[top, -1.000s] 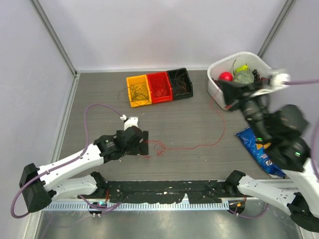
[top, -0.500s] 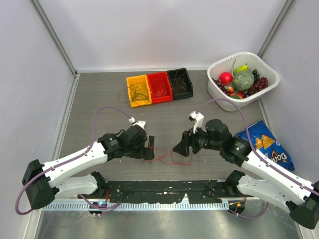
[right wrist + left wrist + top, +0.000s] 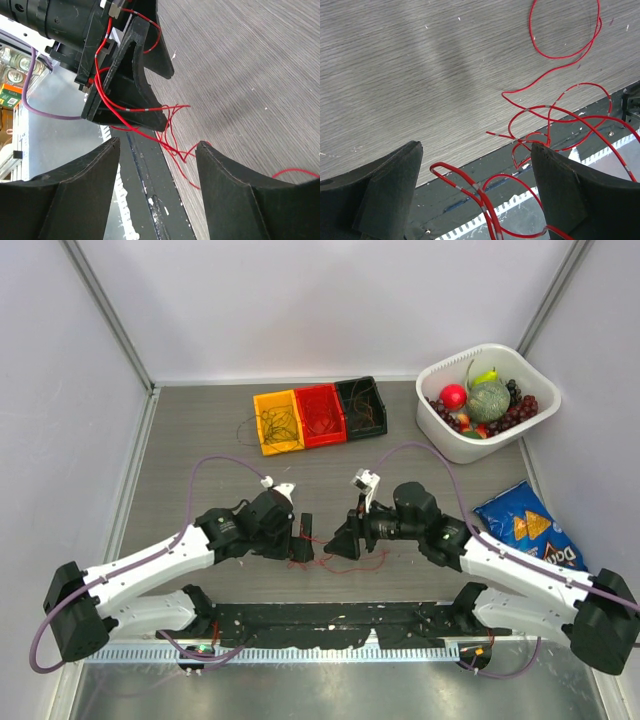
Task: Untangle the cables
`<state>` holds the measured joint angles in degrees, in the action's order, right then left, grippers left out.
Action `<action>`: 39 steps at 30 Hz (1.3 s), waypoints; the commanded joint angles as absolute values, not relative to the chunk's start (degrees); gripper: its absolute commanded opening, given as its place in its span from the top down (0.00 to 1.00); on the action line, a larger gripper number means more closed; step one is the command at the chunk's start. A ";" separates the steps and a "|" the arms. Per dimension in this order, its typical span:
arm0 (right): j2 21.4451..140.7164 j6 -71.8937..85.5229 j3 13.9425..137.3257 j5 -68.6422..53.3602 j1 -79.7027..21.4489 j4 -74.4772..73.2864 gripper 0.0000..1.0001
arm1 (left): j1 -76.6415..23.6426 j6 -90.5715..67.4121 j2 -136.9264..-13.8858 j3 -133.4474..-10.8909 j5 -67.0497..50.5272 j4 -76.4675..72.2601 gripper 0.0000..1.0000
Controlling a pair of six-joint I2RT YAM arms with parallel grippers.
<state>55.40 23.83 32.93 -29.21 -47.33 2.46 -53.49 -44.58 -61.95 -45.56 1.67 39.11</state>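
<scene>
Sprawling cables [image 3: 540, 106] on grey woodgrain table [image 3: 200, 420]

The top camera is looking down from high above and behind the arms [image 3: 150, 570], taking in the whole table [image 3: 200, 440] from far off. The left wrist camera is looking steeply down, close, past the left gripper [image 3: 476, 146] at the red wires [image 3: 555, 107] by the near edge. The right wrist camera is looking low past the right gripper [image 3: 158, 142], facing the left gripper closely. All three views are sharing those wires.
</scene>
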 commanded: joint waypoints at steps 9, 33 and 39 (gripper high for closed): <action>62.67 24.08 35.16 -25.49 -50.27 14.76 0.81 | -53.35 -44.38 -60.47 -44.56 -1.67 35.07 0.06; 51.50 13.45 66.87 8.55 -46.67 -22.94 0.99 | -53.35 -42.45 -34.11 -37.09 11.16 31.21 0.17; 54.92 15.64 79.34 4.76 -46.58 -24.70 0.99 | -53.35 -41.66 -35.14 -37.00 11.34 21.82 0.00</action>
<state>52.97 15.07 70.96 8.58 -46.44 -23.59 -53.49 -42.74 -33.61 -36.84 9.67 31.53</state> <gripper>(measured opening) 0.029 0.985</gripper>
